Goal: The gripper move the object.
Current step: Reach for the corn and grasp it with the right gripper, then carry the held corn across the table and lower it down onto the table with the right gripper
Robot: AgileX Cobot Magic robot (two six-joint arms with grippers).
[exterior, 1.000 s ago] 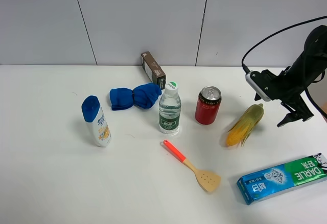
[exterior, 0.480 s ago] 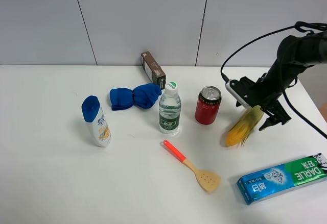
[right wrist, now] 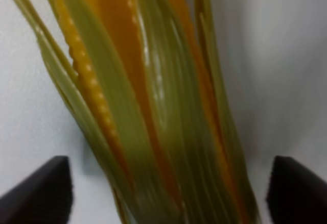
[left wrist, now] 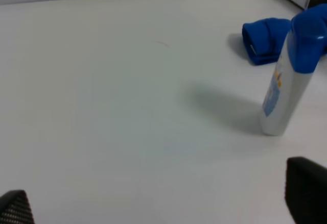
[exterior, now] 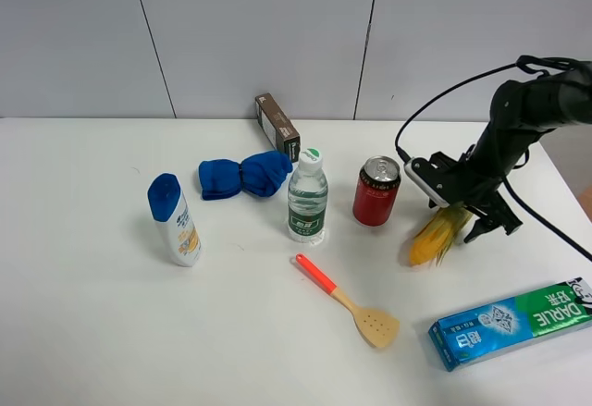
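The fingers [right wrist: 41, 191] of the right gripper [right wrist: 168, 198] stand wide apart, one on each side of the ear of corn [right wrist: 153, 106]. They hold nothing. Green husk and orange kernels fill the gap, with a strip of white worktop [right wrist: 20, 106] bare on either flank.

In the high view the corn [exterior: 439, 235] lies flat on the worktop [exterior: 92, 332]. It is near the red can [exterior: 376, 190], on that can's right. Its yellow end points toward the spatula, and its husk end lies under the right gripper [exterior: 474, 214].

The step in hand looks like the grasp. It would go best by:
- sinking until the fingers flank the thick body, not the taper;
- keeping the cob centred;
- closing gently, because the husk may slip;
- lifting clear of the can.

The left gripper [left wrist: 161, 206] is spread wider and is empty, near the shampoo bottle [left wrist: 286, 81].
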